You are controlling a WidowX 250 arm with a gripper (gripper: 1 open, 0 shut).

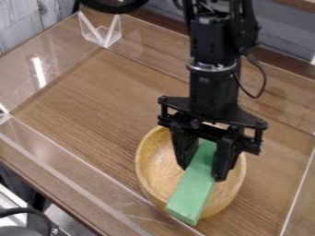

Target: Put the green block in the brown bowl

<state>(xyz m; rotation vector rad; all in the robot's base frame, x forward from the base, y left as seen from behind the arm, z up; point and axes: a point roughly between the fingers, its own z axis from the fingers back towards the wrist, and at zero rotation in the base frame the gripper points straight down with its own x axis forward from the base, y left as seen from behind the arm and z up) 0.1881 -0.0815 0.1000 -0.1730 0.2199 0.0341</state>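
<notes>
camera view: wood-grain table [99, 101], end effector [209, 168] clenched on green block [197, 189] over brown bowl [154, 171].

No text, label, brand, number or sign can be read anywhere in the camera view. The surfaces that show carry no legible markings.

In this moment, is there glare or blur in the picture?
Camera view: white glare streaks on the clear panels at left; the green block and brown bowl are evenly lit and fairly sharp; the dark end effector shows little detail.
</notes>
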